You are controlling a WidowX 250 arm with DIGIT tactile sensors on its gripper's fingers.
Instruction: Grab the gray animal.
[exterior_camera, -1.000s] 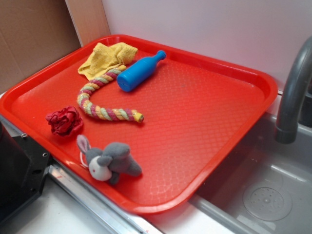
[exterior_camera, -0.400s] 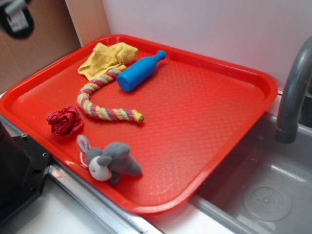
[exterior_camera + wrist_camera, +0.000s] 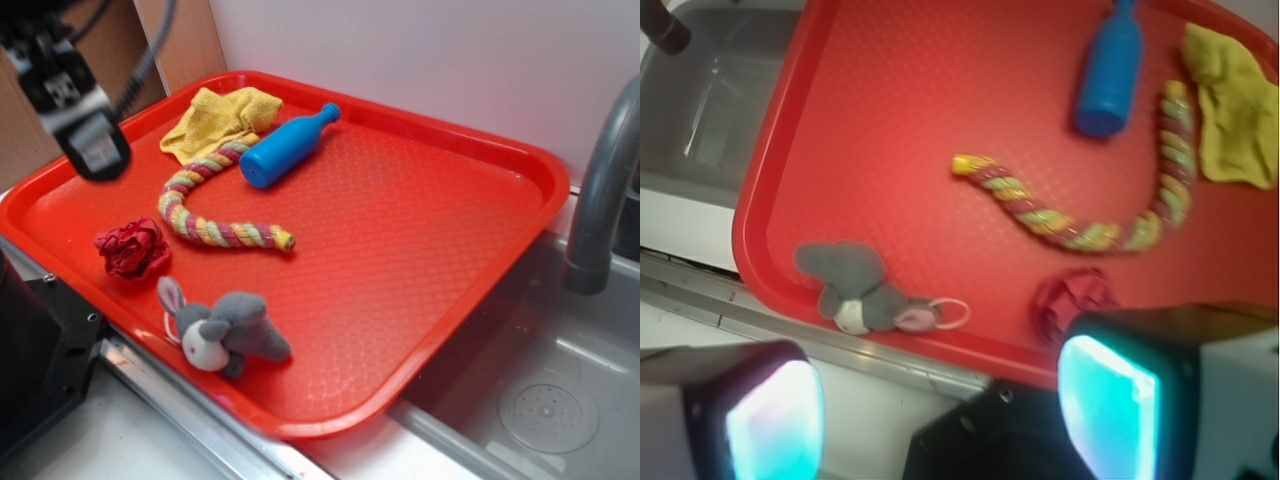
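**Approach step: gripper high above the tray, gray animal untouched**

The small gray plush animal with a white face and long pale ears lies on its side on the red plastic tray, at the tray's near edge, just in front of the crumpled red fabric ball. Nothing touches it.

Judging from this, the task is in its approach step: the grasp is not yet begun. The black gripper hangs in the air over the tray's far-left corner, well apart from the plush. In the wrist view its 2 fingers frame the bottom of the picture with a wide gap between them, so the claw is spread and holds nothing. The camera looks steeply down on the tray, which suggests the arm points downward from a raised pose.

The next move calls for travel toward the tray's near edge until the plush sits between the fingers, then a descent. The red ball lies just beside the plush, so the fingers need to straddle the gray body alone.
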